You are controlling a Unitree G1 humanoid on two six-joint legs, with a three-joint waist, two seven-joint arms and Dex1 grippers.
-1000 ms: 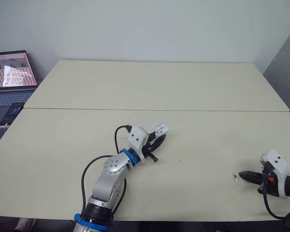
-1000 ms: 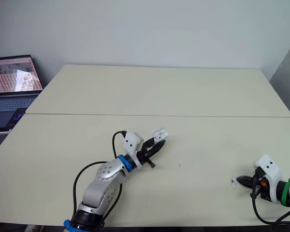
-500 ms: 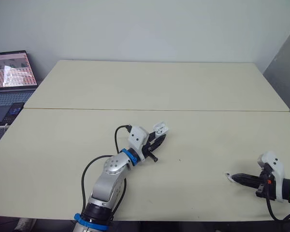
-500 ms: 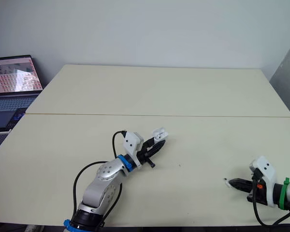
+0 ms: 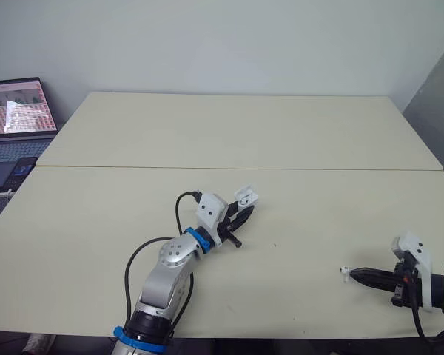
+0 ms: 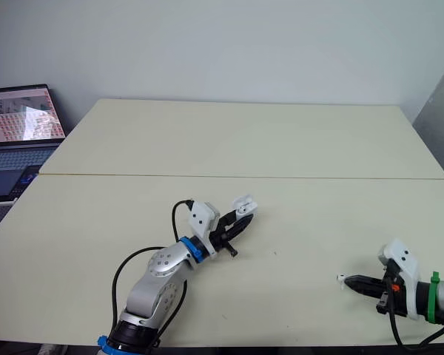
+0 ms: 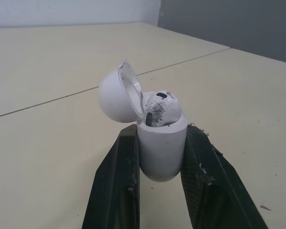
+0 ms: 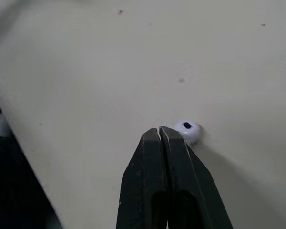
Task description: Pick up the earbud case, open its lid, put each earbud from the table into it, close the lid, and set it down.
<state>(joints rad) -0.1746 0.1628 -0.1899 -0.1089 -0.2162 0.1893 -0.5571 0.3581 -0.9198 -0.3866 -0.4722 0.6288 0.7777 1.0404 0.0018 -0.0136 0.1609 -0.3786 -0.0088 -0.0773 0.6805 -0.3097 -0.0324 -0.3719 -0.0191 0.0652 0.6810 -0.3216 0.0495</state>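
The left gripper (image 7: 161,139) grasps the earbud case (image 7: 162,150), its long axis along the fingers, lid (image 7: 115,98) open. The right gripper (image 8: 160,131) is clenched, and the earbud (image 8: 187,130) touches its tip.

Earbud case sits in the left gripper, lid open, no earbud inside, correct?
Not empty: the left wrist view shows one earbud seated in the earbud case. The left gripper does hold it, lid open.
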